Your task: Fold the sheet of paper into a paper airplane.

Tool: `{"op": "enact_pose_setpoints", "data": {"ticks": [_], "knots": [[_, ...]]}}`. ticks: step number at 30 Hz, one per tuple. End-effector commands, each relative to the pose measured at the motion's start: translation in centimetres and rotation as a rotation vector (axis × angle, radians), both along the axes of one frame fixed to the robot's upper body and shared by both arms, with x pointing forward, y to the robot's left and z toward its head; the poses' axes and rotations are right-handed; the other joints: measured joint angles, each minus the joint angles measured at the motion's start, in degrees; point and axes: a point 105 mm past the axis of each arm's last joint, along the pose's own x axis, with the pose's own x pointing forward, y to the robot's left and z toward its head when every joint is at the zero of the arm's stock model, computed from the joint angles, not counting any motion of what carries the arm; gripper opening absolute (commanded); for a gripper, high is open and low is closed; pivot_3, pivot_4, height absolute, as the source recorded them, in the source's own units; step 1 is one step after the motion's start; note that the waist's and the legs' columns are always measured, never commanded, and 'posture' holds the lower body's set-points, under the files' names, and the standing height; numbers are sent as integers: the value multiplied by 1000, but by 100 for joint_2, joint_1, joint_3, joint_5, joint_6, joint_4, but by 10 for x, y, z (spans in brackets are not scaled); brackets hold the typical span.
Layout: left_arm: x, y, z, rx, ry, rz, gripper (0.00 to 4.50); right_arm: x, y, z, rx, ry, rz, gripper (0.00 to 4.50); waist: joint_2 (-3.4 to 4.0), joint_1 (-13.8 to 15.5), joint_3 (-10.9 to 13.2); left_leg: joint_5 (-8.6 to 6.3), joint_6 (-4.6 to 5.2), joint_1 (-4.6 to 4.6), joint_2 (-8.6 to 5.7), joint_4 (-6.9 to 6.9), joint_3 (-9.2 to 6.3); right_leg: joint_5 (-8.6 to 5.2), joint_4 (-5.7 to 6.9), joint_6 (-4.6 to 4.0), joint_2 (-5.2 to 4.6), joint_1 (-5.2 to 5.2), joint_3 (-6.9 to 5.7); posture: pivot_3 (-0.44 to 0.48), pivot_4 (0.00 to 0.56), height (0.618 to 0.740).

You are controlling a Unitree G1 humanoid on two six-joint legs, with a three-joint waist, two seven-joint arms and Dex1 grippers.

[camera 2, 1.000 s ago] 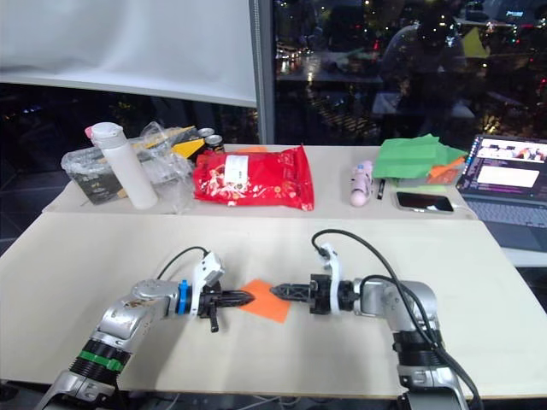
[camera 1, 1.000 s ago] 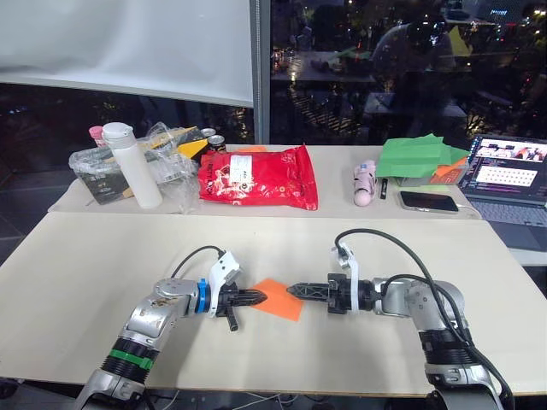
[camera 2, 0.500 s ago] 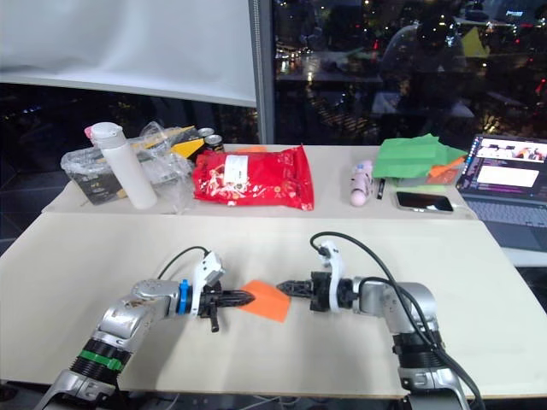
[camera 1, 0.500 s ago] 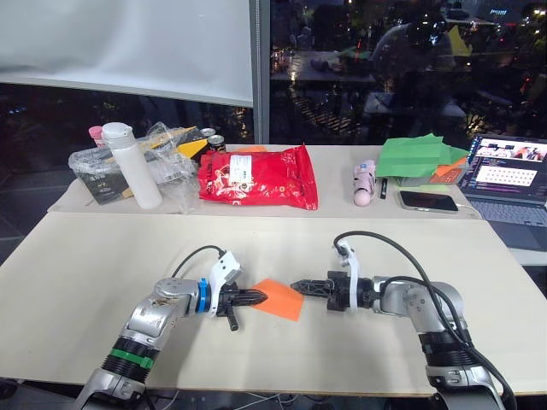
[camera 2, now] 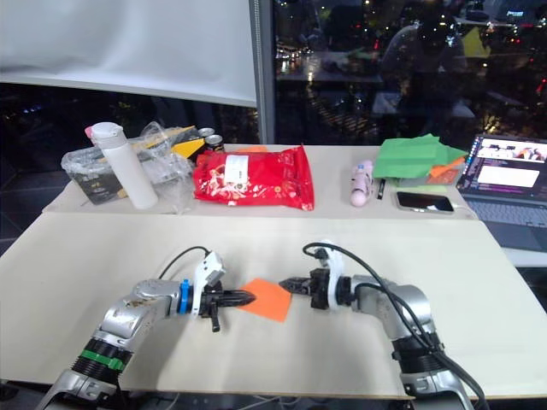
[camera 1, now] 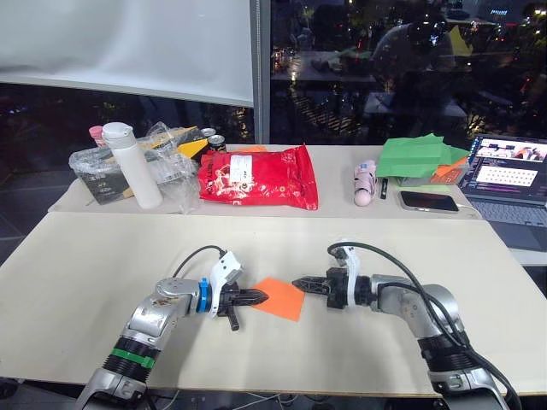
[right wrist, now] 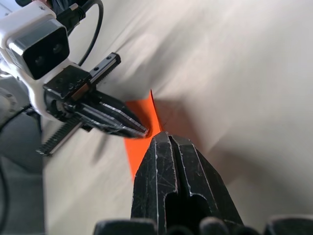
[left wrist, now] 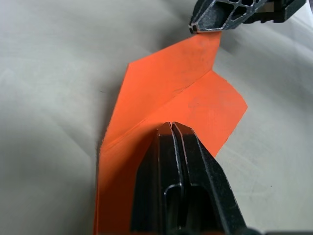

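Note:
The orange sheet of paper [camera 1: 280, 299] lies on the near table [camera 1: 85, 273] between my two grippers, creased along a diagonal fold [left wrist: 166, 88]. My left gripper [camera 1: 261, 297] is shut, and its tip rests on top of the sheet's left part [left wrist: 171, 126]. My right gripper [camera 1: 297, 284] comes in from the right and is shut on the sheet's far right corner, which is raised off the table [right wrist: 142, 147]. In the left wrist view the right gripper [left wrist: 193, 27] meets that corner.
On the far table stand a red snack bag [camera 1: 259, 177], a white bottle [camera 1: 134, 166] beside a plastic bag of clutter [camera 1: 98, 166], a pink item [camera 1: 365, 184], green paper sheets [camera 1: 419, 158], a phone [camera 1: 427, 202] and a laptop [camera 1: 508, 175].
My right gripper has gone from open to shut at the sheet's right corner, and that corner has lifted a little. The left gripper has stayed put.

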Motion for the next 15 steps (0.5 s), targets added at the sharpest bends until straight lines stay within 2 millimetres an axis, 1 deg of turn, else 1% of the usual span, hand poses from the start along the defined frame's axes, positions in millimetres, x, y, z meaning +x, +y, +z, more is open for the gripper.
{"op": "enact_pose_setpoints", "data": {"ticks": [1, 4, 7, 12, 15], "knots": [[-4, 1, -14, 39, 48, 2, 0, -10, 5, 13, -6, -89, 82, 34, 0, 1, 0, 0, 0, -1, 0, 0, 0, 0, -1, 0, 0, 0, 0, 0, 150, 719], [-4, 1, -14, 40, 48, 1, 0, -21, 9, 10, 10, -50, 126, 34, 0, -2, 0, 0, 0, 0, 0, 0, 0, 0, -1, 0, 0, 0, 0, 0, 150, 719], [-3, 0, -15, 43, 50, 1, 0, -30, 11, 2, 11, 3, 154, 34, -1, 0, 0, 0, 0, 1, 0, 0, -1, 0, -1, 0, 0, 1, 0, 0, 150, 719], [1, -6, -9, 31, 43, -10, 0, -33, 13, -16, -30, 38, 147, 34, -1, 15, 0, 0, 0, 0, 0, 1, 0, 0, -3, 0, 0, 1, 0, 0, 150, 719], [3, -6, -9, 37, 42, -11, 0, -32, 14, -28, -61, 48, 138, 34, -11, 4, -5, 0, 0, 3, 0, 1, 0, 0, -3, 0, 0, 1, 0, 0, 150, 719]]}}
